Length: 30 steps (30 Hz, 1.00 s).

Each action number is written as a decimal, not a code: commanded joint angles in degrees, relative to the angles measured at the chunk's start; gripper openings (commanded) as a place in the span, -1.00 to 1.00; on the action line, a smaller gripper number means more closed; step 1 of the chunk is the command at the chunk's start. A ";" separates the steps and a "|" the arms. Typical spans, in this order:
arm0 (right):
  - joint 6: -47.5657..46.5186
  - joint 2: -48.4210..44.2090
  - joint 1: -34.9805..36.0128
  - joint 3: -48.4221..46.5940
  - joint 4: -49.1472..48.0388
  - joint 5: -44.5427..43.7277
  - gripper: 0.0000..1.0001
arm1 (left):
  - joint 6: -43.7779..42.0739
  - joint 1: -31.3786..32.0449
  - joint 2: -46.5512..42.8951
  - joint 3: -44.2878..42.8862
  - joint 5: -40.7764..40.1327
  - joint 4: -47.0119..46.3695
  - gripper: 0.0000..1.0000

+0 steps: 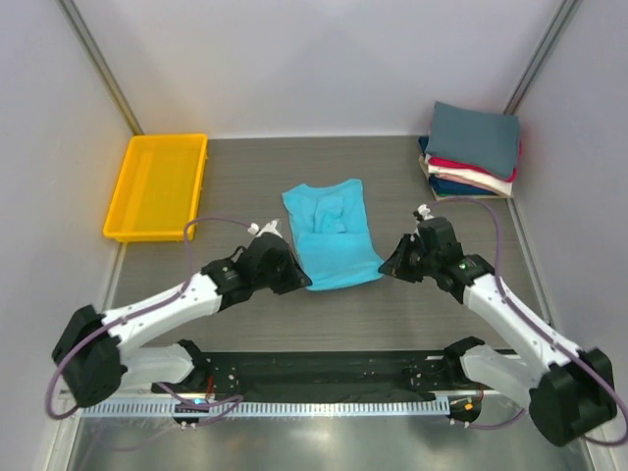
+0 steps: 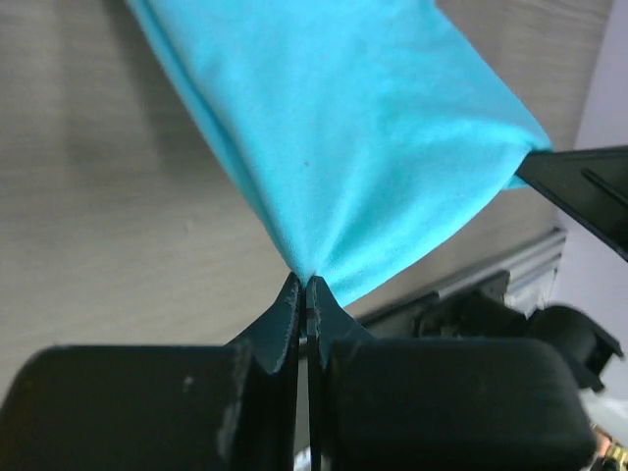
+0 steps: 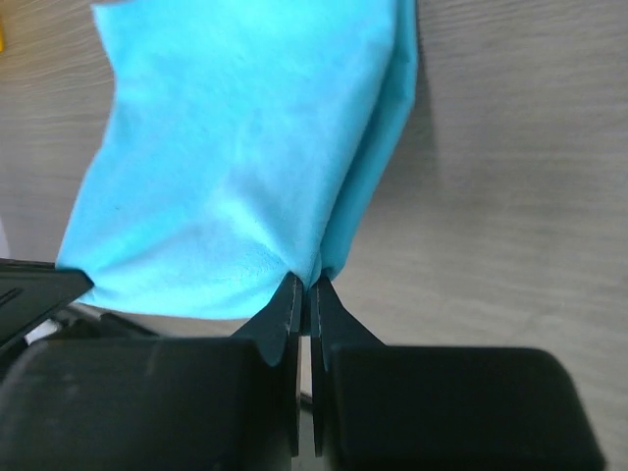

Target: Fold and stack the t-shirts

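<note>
Left gripper (image 2: 306, 287) and right gripper (image 3: 306, 283), jaws pressed together, each pinch a near corner of the turquoise t-shirt (image 1: 332, 240) (sleeves folded inward). The folded stack (image 1: 473, 152) sits far right.

On my feed a yellow plastic tray (image 1: 157, 186) sits at the far left of the grey wood-grain table (image 1: 392, 314). A black strip (image 1: 324, 373) and a perforated metal rail (image 1: 324, 407) (the nearer of the two) run along the near edge; pale walls (image 1: 324, 69) enclose the scene.
</note>
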State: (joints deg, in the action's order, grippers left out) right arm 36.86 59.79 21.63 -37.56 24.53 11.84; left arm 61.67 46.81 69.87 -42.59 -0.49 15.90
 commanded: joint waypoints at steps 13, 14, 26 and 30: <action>2.00 -3.55 8.34 -21.49 20.29 -14.38 -0.98 | 4.53 7.43 -9.14 -16.90 -18.85 31.29 -0.99; 1.46 -0.41 8.34 -22.81 20.20 -15.17 -0.98 | 3.73 5.16 -8.26 -17.61 -17.97 31.21 -0.99; -4.69 19.39 1.58 -33.62 13.18 -12.54 -0.98 | -9.01 -14.97 7.54 -25.16 -2.86 24.00 -1.00; -6.62 27.20 -0.97 -38.62 11.50 -8.33 -0.97 | -11.74 -18.94 15.27 -30.25 0.13 23.47 -0.99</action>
State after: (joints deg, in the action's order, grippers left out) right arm 34.00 83.83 23.05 -71.40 38.96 3.95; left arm 55.44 31.00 81.56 -68.58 -1.83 38.63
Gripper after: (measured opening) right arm 0.060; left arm 0.008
